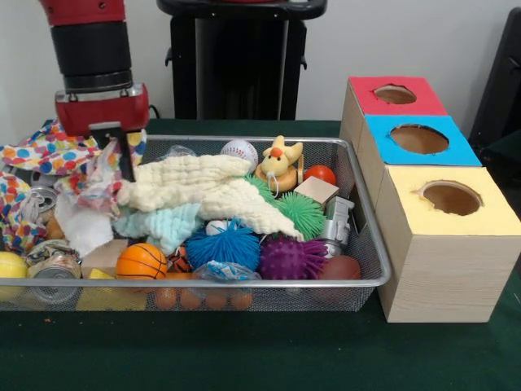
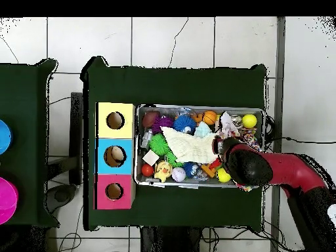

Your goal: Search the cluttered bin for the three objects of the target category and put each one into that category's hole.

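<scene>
The wire-mesh bin (image 1: 244, 283) is full of clutter; it also shows in the overhead view (image 2: 197, 107). Polka-dot cloths lie at its left end: one draped over the far-left rim (image 1: 49, 151), one at the left edge (image 1: 15, 213), and one bunched up (image 1: 98, 183) right beside my gripper (image 1: 122, 167). My gripper reaches down into this bunched cloth, which hides its tips. In the overhead view the arm (image 2: 246, 164) covers the gripper, and a dotted cloth (image 2: 251, 138) shows beside it. The yellow-topped box's hole (image 1: 450, 197) (image 2: 115, 120) is beyond the bin's opposite end.
A cream waffle cloth (image 1: 203, 191) and a mint fuzzy cloth (image 1: 163, 224) lie mid-bin. Around them are spiky balls (image 1: 224, 244), an orange basketball (image 1: 140, 261), a yellow duck toy (image 1: 279, 160) and cans (image 1: 53, 269). Blue-topped (image 1: 419, 138) and red-topped (image 1: 395, 94) boxes stand behind the yellow one.
</scene>
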Robot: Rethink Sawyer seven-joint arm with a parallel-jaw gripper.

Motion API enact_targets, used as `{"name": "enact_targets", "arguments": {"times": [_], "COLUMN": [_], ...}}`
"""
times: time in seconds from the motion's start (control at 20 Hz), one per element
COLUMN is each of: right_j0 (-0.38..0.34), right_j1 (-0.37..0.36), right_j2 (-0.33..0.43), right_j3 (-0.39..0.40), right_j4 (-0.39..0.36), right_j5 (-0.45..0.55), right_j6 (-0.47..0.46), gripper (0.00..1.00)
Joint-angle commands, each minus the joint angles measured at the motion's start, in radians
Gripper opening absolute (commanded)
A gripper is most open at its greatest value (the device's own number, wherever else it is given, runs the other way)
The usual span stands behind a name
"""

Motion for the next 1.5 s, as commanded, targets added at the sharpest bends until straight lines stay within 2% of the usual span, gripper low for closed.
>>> {"name": "enact_targets", "arguments": {"times": [0.05,0.75,1.15,1.5], "right_j0": [0.061,0.222,0.313,0.394], "right_j1": [-0.106,-0.289,-0.317,-0.308], "right_j2": [0.07,-0.094,-0.196,-0.224], "right_j3": [0.111,0.212,0.265,0.285], "right_j4": [0.084,0.143,0.153,0.186], "right_j5": [0.14,0.1,0.011,-0.058], "right_j6": [-0.03,0.136,0.212,0.231], "gripper": [0.0,0.0,0.0,0.0]}}
